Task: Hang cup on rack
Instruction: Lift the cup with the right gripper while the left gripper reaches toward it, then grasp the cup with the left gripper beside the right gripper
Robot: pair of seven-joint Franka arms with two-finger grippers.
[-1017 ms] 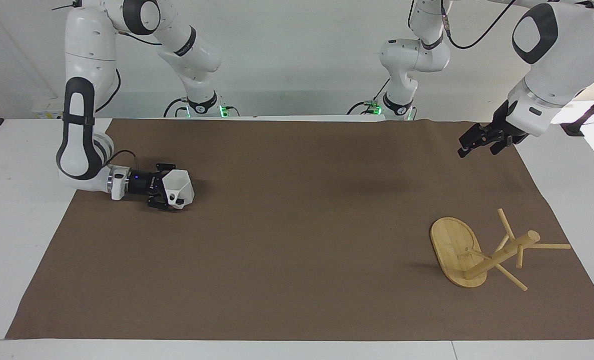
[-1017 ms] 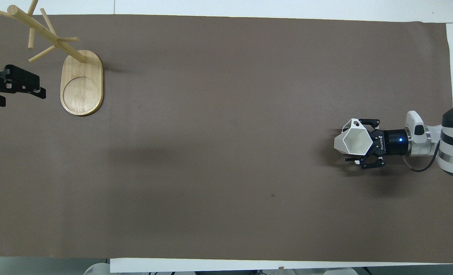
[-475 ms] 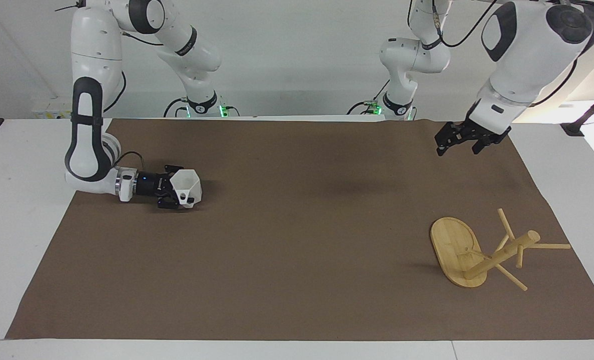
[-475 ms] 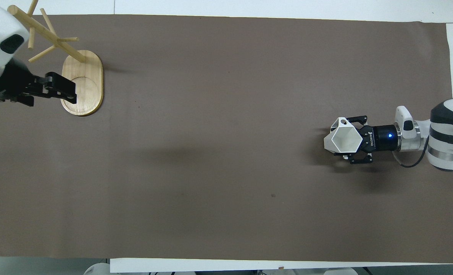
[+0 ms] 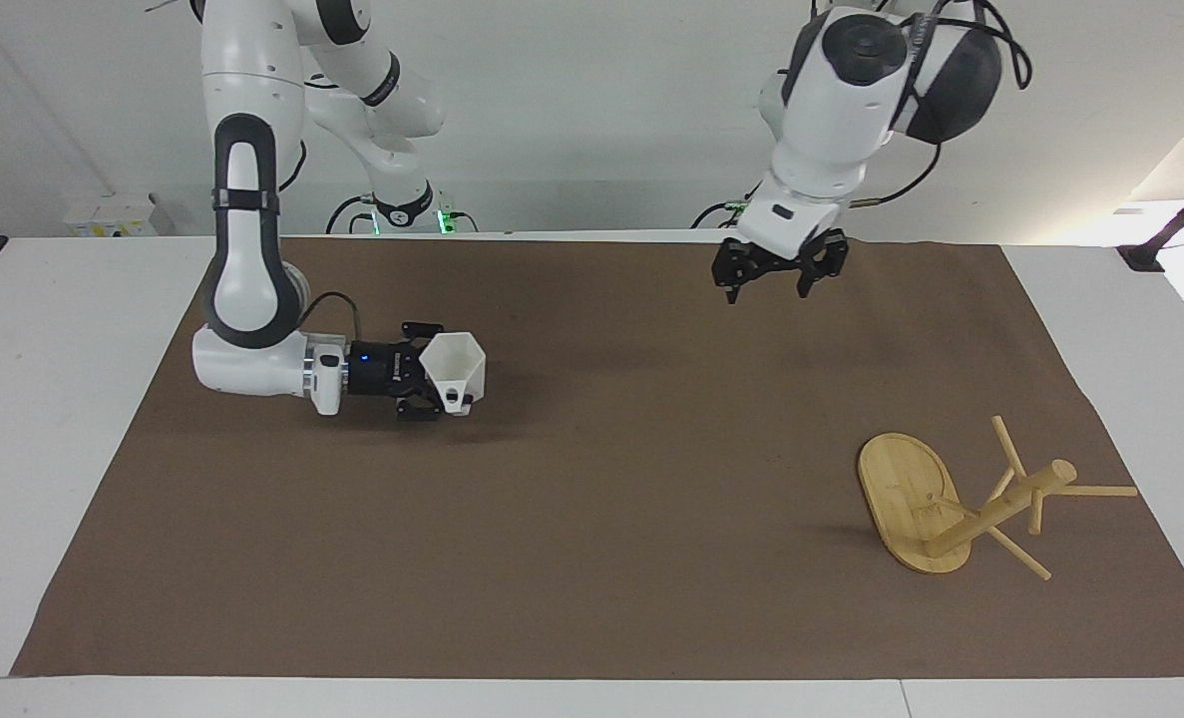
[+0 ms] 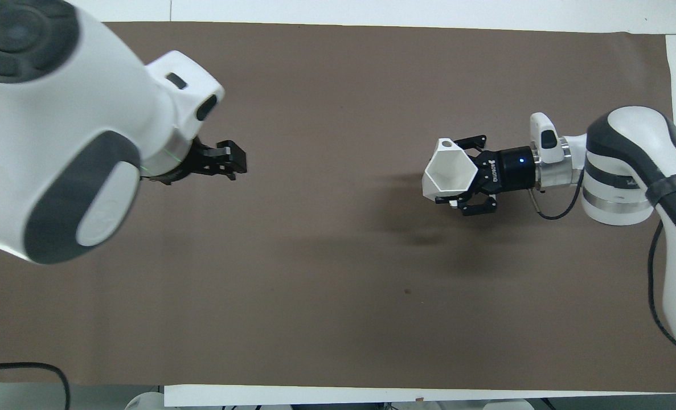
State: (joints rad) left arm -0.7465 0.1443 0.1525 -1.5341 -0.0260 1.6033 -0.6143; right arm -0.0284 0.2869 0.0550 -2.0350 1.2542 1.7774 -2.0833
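Note:
The white faceted cup (image 5: 457, 369) is held in my right gripper (image 5: 432, 374), which is shut on its body and reaches out level, low over the brown mat. The cup's small handle points sideways, away from the robots. In the overhead view the cup (image 6: 449, 173) shows its hexagonal rim in my right gripper (image 6: 457, 173). The bamboo rack (image 5: 951, 509) stands on the mat toward the left arm's end, farther from the robots than the cup. My left gripper (image 5: 773, 282) hangs open and empty, high over the mat; it also shows in the overhead view (image 6: 226, 165). The left arm hides the rack in the overhead view.
The brown mat (image 5: 592, 558) covers most of the white table (image 5: 33, 419). The large left arm (image 6: 58, 131) fills one corner of the overhead view. Nothing else lies on the mat.
My right gripper has carried the cup toward the middle of the mat. My left arm has swung from the mat's end beside the rack toward the middle, with its gripper still empty.

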